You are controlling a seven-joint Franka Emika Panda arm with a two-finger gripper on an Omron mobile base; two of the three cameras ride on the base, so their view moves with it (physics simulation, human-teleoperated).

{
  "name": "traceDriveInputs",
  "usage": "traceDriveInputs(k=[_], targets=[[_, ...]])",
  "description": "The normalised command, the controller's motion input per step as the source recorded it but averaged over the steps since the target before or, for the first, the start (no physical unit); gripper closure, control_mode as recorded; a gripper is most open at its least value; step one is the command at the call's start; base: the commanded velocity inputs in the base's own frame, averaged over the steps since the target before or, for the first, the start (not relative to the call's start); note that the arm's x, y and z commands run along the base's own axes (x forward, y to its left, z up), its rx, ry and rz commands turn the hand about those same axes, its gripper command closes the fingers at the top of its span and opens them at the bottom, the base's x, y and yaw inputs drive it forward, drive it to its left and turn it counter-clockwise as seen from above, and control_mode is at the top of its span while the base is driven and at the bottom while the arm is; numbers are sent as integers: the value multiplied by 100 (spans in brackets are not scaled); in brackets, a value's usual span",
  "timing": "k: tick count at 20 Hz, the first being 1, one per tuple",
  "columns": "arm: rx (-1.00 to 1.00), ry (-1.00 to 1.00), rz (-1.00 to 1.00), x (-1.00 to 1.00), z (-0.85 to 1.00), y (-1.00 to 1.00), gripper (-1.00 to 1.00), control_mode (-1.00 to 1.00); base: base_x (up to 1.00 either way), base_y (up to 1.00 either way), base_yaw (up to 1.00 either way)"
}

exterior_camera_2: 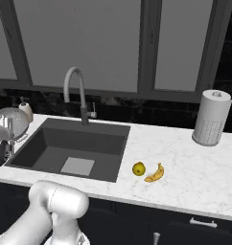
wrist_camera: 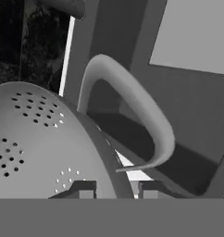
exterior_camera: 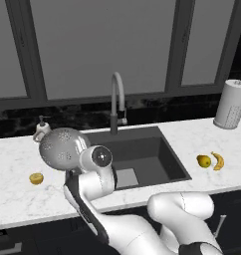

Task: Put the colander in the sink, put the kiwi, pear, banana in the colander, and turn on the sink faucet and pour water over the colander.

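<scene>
The gripper (wrist_camera: 114,189) has its jaws clamped on the rim of the colander (exterior_camera: 62,148), one finger on each side of the thin wall, just beside a loop handle; a rim grip suits a bowl too wide to span. The colander hangs tilted, lifted off the desk beside the left edge of the sink (exterior_camera: 142,152), likely on its way in, since the basin must take it before any fruit. The kiwi (exterior_camera: 36,178) sits on the desk to the left of the sink, near the front edge. The pear (exterior_camera: 204,161) and banana (exterior_camera: 218,161) lie just beside each other on the right of the sink. The sink faucet (exterior_camera: 117,102) stands at the back rim; no water runs
</scene>
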Motion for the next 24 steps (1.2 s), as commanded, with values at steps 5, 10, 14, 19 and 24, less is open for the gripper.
traceDriveInputs(k=[5, 10, 14, 19, 24], targets=[[1, 14, -14, -9, 58, -89, 100, -100, 0, 0, 0], [0, 31, -6, -6, 33, -79, 100, -100, 0, 0, 0], [0, 20, 0, -23, 13, -70, 100, -100, 0, 0, 0], [0, 2, 0, -47, 0, -60, 100, -100, 0, 0, 0], [0, 0, 3, -13, 0, -59, 100, -100, 0, 0, 0]])
